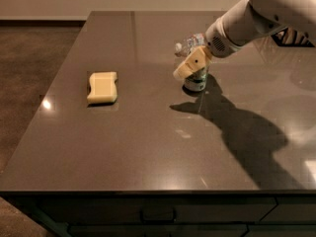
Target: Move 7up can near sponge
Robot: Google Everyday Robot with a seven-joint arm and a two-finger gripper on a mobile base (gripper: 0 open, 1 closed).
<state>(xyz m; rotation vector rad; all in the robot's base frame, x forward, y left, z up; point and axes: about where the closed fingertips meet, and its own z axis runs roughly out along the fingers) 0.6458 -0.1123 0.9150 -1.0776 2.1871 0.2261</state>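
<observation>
While the white arm reaches in from the upper right, the end effector sits right at the 7up can, a bit right of the middle of the dark grey desk. Its cream-coloured front part slants across the top of the can, so only the lower half of the can shows, green and silvery, poking out underneath. Honestly I can't tell if the end effector has actually got hold of the can or is just up against it, because the contact is hidden from this angle. The can's bottom looks to be down at the desk surface, but I wouldn't swear to it.

Just behind the can, toward the far edge, there's a clear plastic water bottle lying on its side, partly covered by the arm.

The sponge is well apart from all that, over on the left side of the desk, lying flat with its long side running away from the camera. It's pale yellow with pinched sides.

The arm throws a big dark shadow across the desk, stretching from the can toward the lower right.
</observation>
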